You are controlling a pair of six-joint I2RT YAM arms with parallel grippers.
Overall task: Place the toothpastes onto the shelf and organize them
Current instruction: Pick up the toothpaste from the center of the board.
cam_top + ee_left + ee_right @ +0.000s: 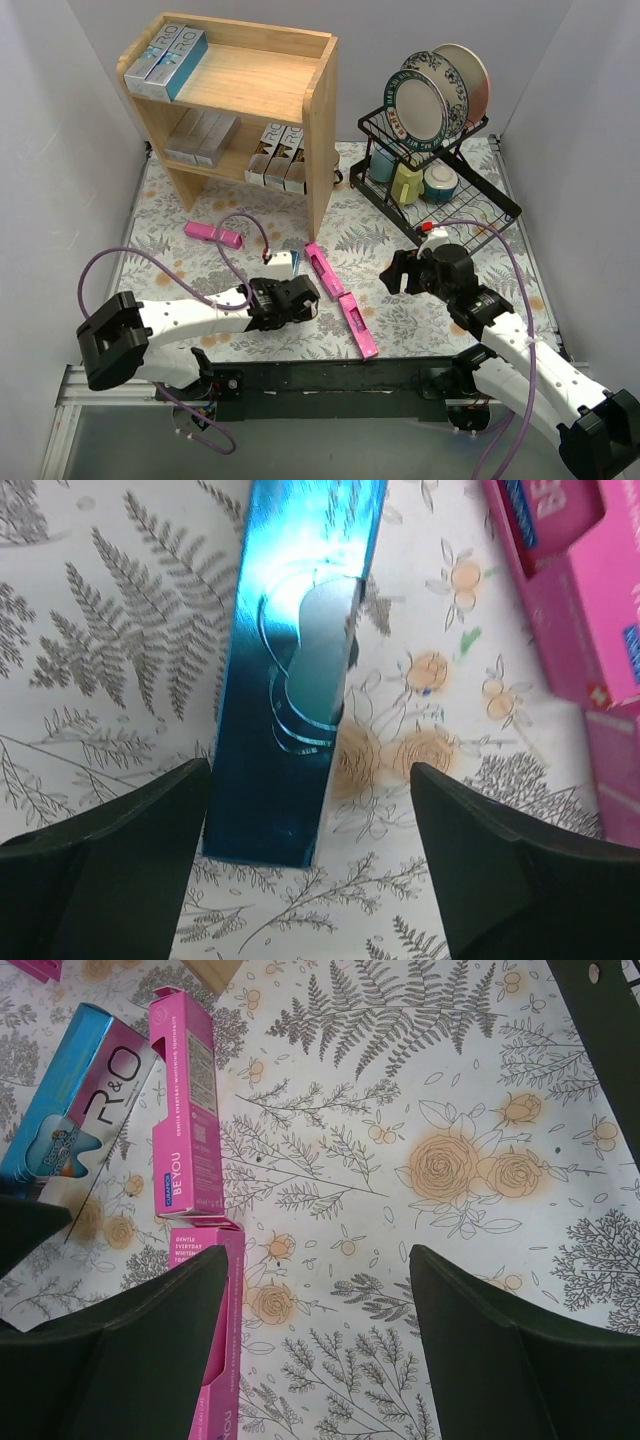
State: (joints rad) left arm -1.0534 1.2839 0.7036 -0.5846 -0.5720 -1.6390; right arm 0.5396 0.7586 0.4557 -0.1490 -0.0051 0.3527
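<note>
centring counts: left gripper point(308, 780), jaws spread wide and holding nothing, should straddle the teal-ended toothpaste carton point(300, 630) squarely before closing across its narrow sides.

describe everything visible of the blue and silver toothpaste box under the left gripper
The blue and silver toothpaste box is a long slim carton, metallic teal with a tooth drawing at one end, silver with dark lettering at the other. It lies flat on the flowered table cover between the open fingers of the left gripper; pink boxes lie alongside.
</note>
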